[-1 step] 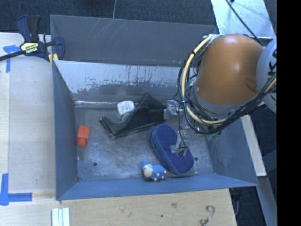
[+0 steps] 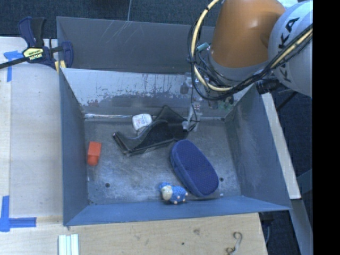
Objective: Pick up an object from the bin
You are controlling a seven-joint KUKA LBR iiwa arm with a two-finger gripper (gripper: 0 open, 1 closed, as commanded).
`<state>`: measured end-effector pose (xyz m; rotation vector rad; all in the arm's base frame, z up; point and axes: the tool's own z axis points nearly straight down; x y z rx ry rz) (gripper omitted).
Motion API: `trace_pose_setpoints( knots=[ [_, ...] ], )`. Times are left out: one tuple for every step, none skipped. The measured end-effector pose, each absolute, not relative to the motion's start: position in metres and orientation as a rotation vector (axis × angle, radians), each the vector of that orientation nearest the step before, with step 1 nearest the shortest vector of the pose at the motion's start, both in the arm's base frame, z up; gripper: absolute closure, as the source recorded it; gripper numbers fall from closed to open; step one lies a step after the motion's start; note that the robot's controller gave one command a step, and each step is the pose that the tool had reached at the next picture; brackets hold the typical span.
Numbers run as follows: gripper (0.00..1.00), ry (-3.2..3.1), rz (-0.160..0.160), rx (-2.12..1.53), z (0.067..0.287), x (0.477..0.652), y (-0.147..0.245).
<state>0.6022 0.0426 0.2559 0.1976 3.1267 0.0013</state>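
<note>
My gripper [image 2: 192, 116] hangs below the orange-covered wrist at the back right of the bin floor. Its tip is right at the right end of a flat black object [image 2: 151, 136] that lies slantwise across the middle. A separate white object lies against that object's back left edge. Just in front of the gripper lies a blue oval case [image 2: 194, 168], angled toward the front right. Whether the tip touches the black object is hidden.
An orange block [image 2: 94, 153] stands near the left wall. A small blue and yellow toy [image 2: 172, 193] rests by the front wall, beside the blue case. The arm and its cables cover the back right corner.
</note>
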Motion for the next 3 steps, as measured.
trace_pose_setpoints(
  knots=[
    [0.0, 3.139, -0.001, -0.193, 0.143, 0.565, 0.025],
    [0.0, 3.057, -0.003, -0.634, 0.077, 0.575, 0.02],
    [0.0, 3.05, -0.003, -0.723, 0.072, 0.551, -0.06]
  ],
)
